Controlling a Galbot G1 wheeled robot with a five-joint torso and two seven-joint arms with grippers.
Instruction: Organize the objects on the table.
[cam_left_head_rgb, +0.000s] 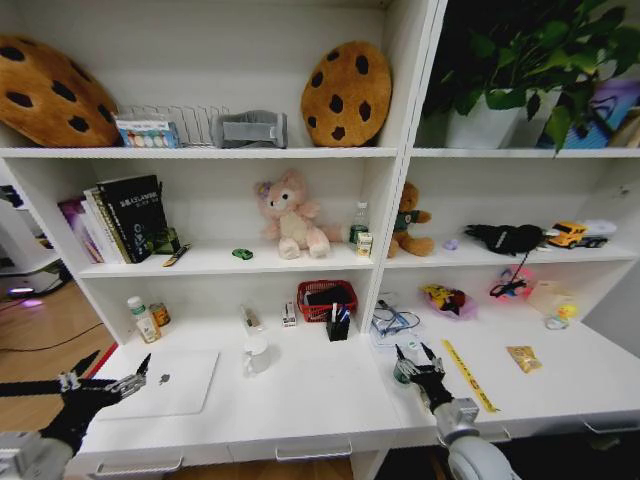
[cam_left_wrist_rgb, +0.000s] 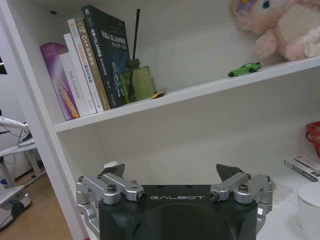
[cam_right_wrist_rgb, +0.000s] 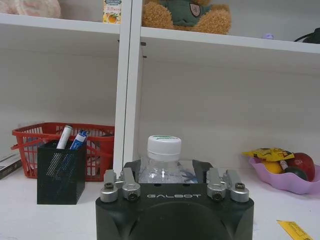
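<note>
My right gripper (cam_left_head_rgb: 418, 362) hovers over the white table (cam_left_head_rgb: 320, 405) right of centre, closing on a small clear bottle (cam_right_wrist_rgb: 164, 159) with a white cap. The yellow ruler (cam_left_head_rgb: 468, 375) lies just to its right. Over the table's left end, my left gripper (cam_left_head_rgb: 105, 385) stands open and holds nothing, close beside the silver laptop (cam_left_head_rgb: 175, 380). A white mug (cam_left_head_rgb: 256, 355) stands mid-table, and a black pen cup (cam_left_head_rgb: 338, 323) with pens sits in front of a red basket (cam_left_head_rgb: 326, 297). Two small bottles (cam_left_head_rgb: 146, 318) stand at the back left. The green toy car (cam_left_wrist_rgb: 244, 69) rests on the shelf above.
A pink fruit bowl (cam_left_head_rgb: 447, 299), coiled cables (cam_left_head_rgb: 392, 320) and a snack packet (cam_left_head_rgb: 524, 358) sit on the right side. Books (cam_left_head_rgb: 120, 220) and plush toys fill the shelf above. The upright shelf divider (cam_left_head_rgb: 375, 270) stands behind the right gripper. Drawer handles (cam_left_head_rgb: 312, 452) line the front edge.
</note>
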